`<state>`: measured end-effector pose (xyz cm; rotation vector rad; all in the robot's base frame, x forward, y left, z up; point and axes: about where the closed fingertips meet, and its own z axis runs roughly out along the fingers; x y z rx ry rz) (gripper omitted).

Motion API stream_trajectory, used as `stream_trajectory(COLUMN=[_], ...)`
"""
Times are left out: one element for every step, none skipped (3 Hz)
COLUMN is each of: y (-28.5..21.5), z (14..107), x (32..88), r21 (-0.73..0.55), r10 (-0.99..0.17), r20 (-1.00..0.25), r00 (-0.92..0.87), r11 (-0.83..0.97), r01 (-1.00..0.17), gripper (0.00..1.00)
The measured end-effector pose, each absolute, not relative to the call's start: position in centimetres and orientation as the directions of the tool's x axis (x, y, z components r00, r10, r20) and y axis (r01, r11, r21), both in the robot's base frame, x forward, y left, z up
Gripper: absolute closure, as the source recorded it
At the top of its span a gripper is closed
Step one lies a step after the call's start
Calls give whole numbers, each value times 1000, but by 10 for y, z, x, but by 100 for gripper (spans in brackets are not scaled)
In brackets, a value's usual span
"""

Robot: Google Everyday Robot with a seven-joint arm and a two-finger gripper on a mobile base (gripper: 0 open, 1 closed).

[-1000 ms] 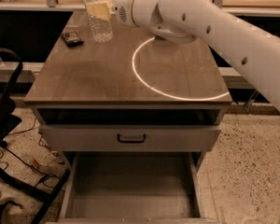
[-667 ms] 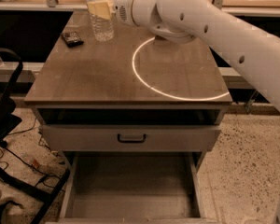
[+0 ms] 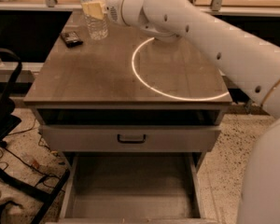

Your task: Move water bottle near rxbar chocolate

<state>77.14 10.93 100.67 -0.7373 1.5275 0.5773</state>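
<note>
The hand (image 3: 94, 8) is closed around the tall clear plastic water bottle (image 3: 97, 27), which is held upright above the brown table (image 3: 107, 78). The bottle is just right of the small flat dark rxbar chocolate (image 3: 71, 38), near it but not touching. Any remaining shift is probably leftward.

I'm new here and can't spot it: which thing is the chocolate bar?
Look at the far left corner of the brown table, where the robot's hand is at the tall clear water bottle. Just left of the bottle lies the rxbar chocolate: small, flat and nearly black, unlike the upright see-through bottle.
</note>
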Motion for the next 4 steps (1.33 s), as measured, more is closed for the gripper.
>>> stream_trajectory(y=[138, 155, 160, 160], z=[995, 990, 984, 967], x=[814, 852, 879, 901], r21=[-81, -111, -128, -127], r10=[-97, -94, -104, -128], r20=[-995, -993, -991, -990], r00=[22, 64, 78, 52], r11=[663, 665, 679, 695], r01=[-744, -739, -723, -708], gripper=[100, 100, 100, 100])
